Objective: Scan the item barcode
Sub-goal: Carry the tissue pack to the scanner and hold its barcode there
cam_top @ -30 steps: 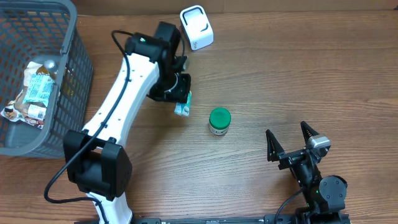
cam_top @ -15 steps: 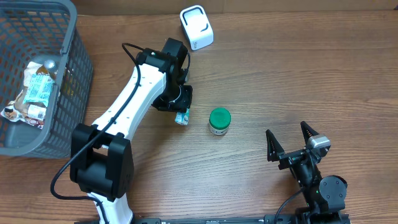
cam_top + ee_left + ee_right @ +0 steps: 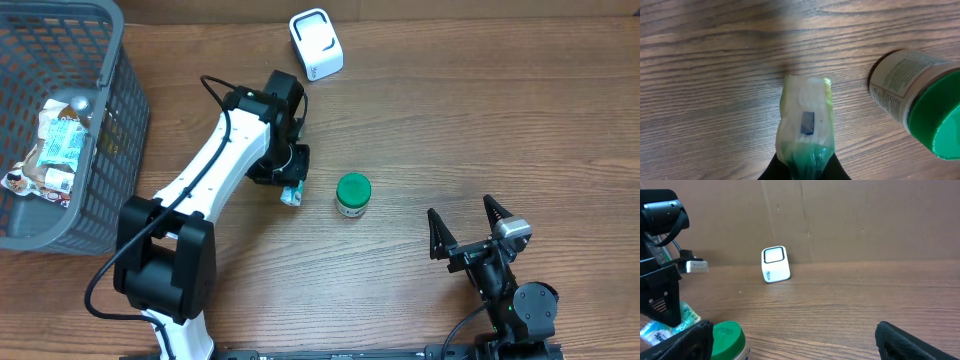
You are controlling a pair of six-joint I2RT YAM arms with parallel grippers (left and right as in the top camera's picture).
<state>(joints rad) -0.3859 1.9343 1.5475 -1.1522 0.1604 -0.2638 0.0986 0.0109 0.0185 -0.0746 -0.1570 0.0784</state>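
The item, a small white-and-green packet (image 3: 292,192) (image 3: 805,112), hangs from my left gripper (image 3: 289,179) (image 3: 804,167), which is shut on its green end. A small dark rectangle shows on the packet's face. It hovers close over the wood, just left of a green-lidded jar (image 3: 352,194) (image 3: 920,112) (image 3: 726,339). The white scanner (image 3: 316,43) (image 3: 775,264) stands at the back of the table, beyond the left arm. My right gripper (image 3: 468,232) (image 3: 795,341) stands wide open at the front right with nothing between its fingers.
A grey wire basket (image 3: 124,118) with several wrapped goods stands at the far left. Bare wood lies between the jar and the right gripper. A cardboard wall closes the back of the table.
The left arm has come down with the packet, keeping it next to the jar. The right arm has not moved.
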